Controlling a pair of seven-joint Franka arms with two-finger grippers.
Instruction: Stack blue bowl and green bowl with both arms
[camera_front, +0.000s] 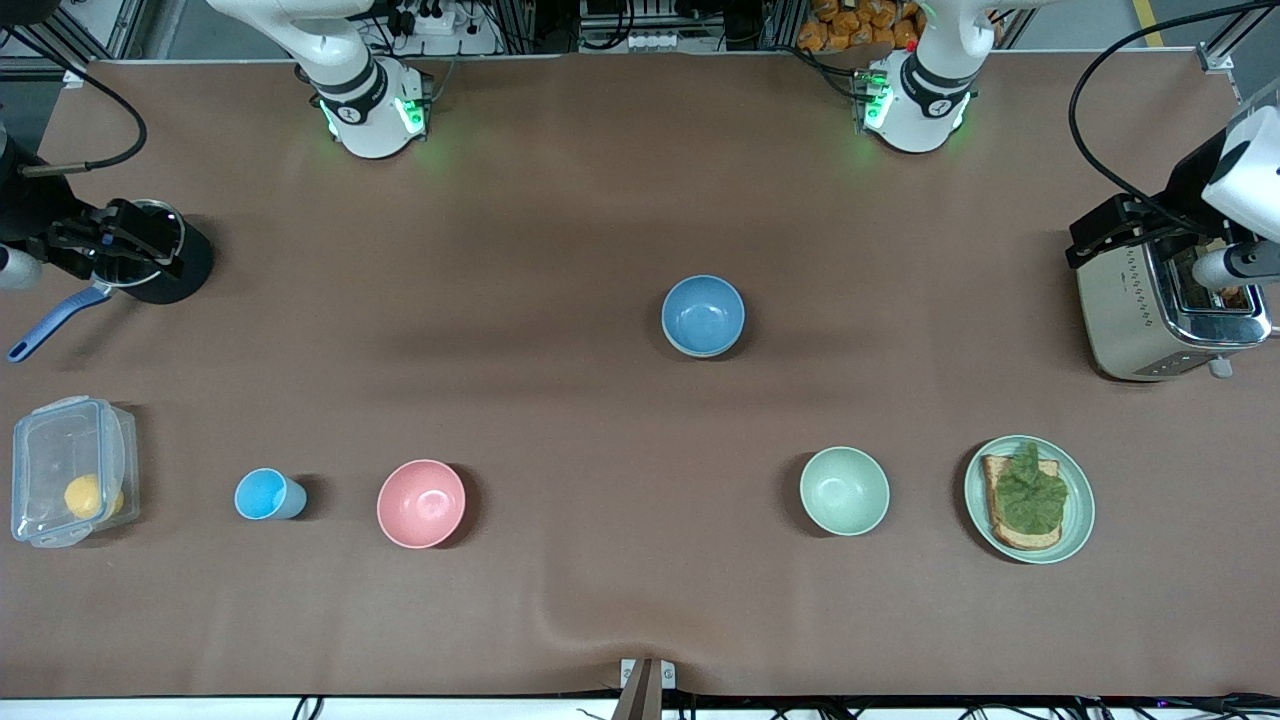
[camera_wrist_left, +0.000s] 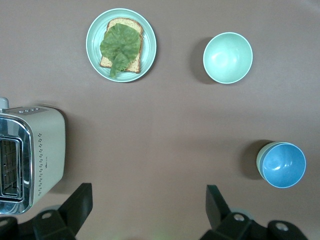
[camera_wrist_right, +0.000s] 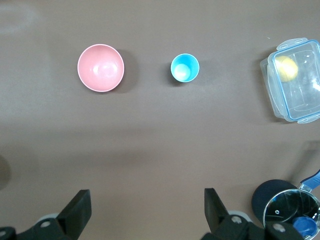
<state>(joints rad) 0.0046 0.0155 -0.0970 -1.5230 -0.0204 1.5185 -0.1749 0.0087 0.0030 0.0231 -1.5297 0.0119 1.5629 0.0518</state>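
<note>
The blue bowl (camera_front: 703, 316) stands upright mid-table; it also shows in the left wrist view (camera_wrist_left: 284, 165). It sits nested in the sage-green bowl, of which only a sliver of outer wall (camera_wrist_left: 260, 161) shows. My left gripper (camera_wrist_left: 147, 202) is open and empty, held high over the toaster end of the table (camera_front: 1105, 240). My right gripper (camera_wrist_right: 146, 205) is open and empty, held high over the black pot's end (camera_front: 120, 240). Both are well away from the bowls.
A pale mint bowl (camera_front: 844, 490), a green plate with toast (camera_front: 1075, 540), a pink bowl (camera_front: 421, 503), a light-blue cup (camera_front: 262, 494) and a clear lidded box (camera_front: 45, 440) line the nearer side. A toaster (camera_front: 1130, 320) and a black pot (camera_front: 190, 270) stand at the table's ends.
</note>
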